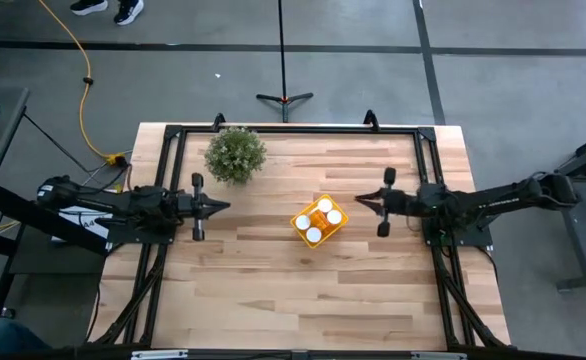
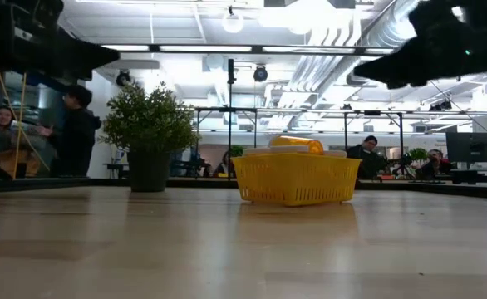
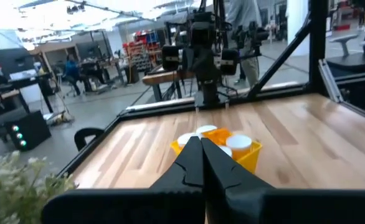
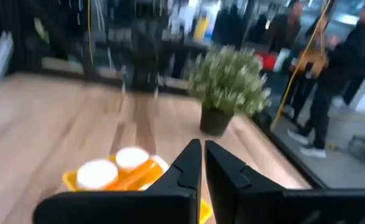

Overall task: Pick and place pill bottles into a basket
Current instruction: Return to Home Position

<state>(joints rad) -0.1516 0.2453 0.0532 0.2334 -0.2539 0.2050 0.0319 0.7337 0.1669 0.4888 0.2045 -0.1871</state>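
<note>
The yellow basket (image 1: 319, 221) stands at the table's middle, turned at an angle, with several white-capped pill bottles (image 1: 324, 205) inside it; one orange bottle (image 2: 296, 144) lies on top. My left gripper (image 1: 227, 207) is shut and empty, left of the basket, pointing level at it. My right gripper (image 1: 357, 202) is shut and empty, just right of the basket, pointing level toward it. Both hang well above the tabletop in the low view.
A bushy green potted plant (image 1: 235, 154) stands at the far left of the table, close to my left gripper. A black frame (image 1: 293, 130) runs along the table's far edge and sides. People sit and stand in the room beyond the table.
</note>
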